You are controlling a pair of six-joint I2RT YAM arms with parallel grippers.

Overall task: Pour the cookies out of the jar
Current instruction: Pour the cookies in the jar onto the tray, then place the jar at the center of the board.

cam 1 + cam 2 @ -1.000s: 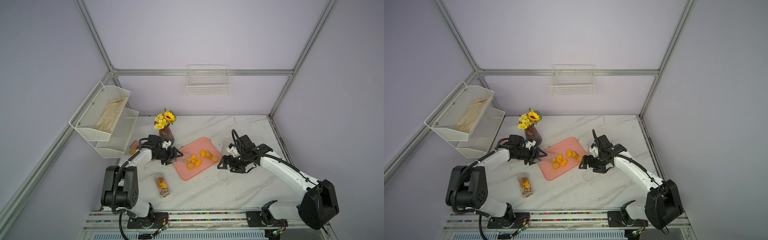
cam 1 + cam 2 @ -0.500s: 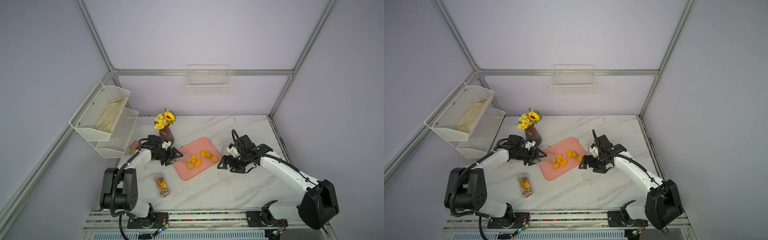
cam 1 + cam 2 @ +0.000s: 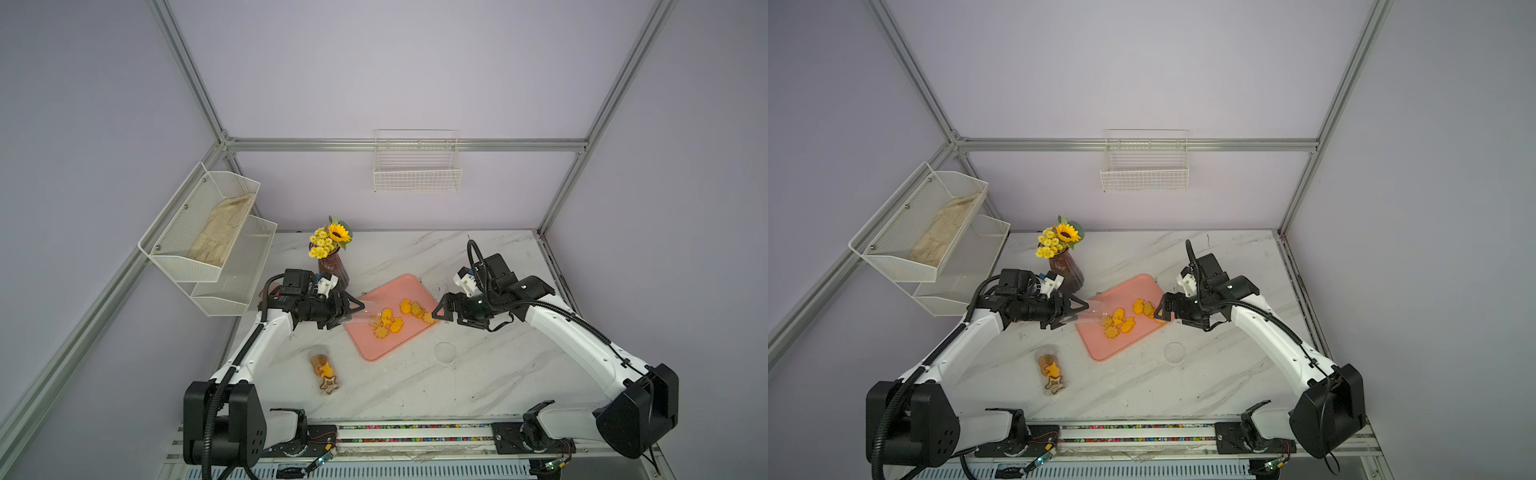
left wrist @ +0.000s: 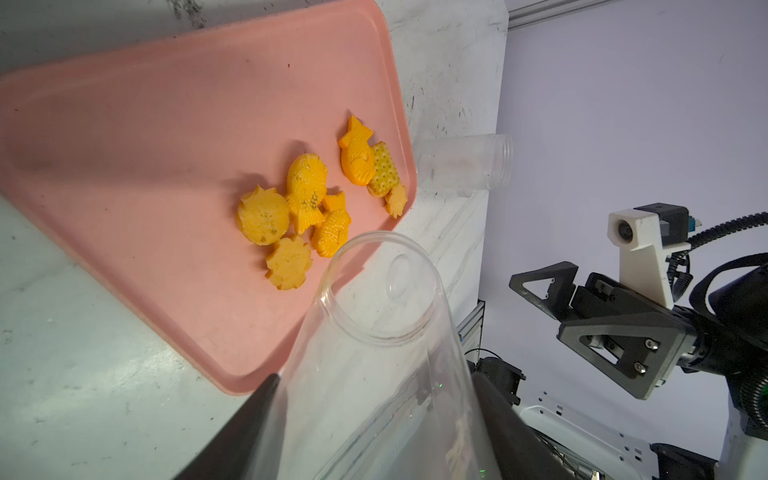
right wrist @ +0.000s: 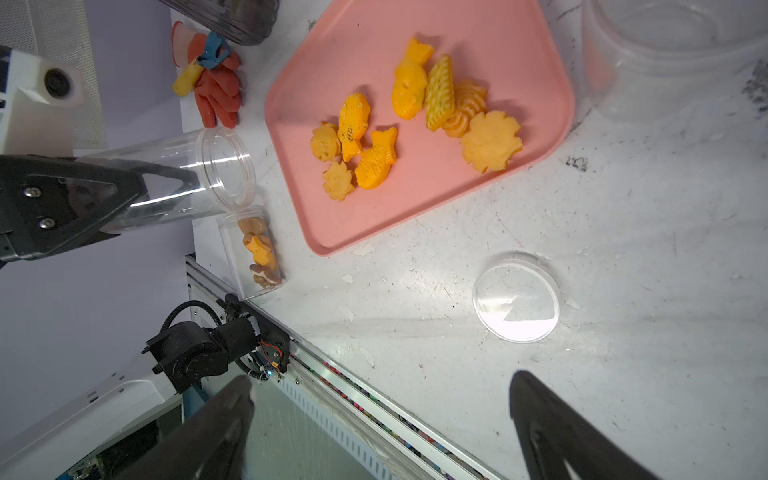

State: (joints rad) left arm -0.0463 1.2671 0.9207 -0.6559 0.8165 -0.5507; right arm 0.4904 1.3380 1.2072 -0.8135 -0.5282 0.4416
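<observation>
My left gripper (image 3: 353,313) (image 4: 376,376) is shut on a clear jar (image 3: 366,314) (image 3: 1093,312) (image 4: 374,332) (image 5: 183,178). The jar lies almost level, its open mouth over the left edge of the pink tray (image 3: 399,291) (image 3: 1125,291) (image 4: 166,145) (image 5: 415,199). Nothing shows inside near the mouth. Several orange-yellow cookies (image 3: 390,322) (image 3: 1121,320) (image 4: 307,203) (image 5: 374,137), shaped as fish and flowers, lie in two loose clusters on the tray. By the tray's right edge my right gripper (image 3: 436,311) (image 3: 1158,311) (image 5: 380,378) hangs open and holds nothing.
A second clear jar (image 3: 324,370) (image 3: 1050,372) (image 5: 253,249) with cookies inside lies on the marble in front of the left arm. A clear lid (image 3: 445,352) (image 5: 515,297) lies right of the tray. A sunflower vase (image 3: 332,266) stands behind the left gripper. Another empty clear jar (image 4: 461,166) stands right of the tray.
</observation>
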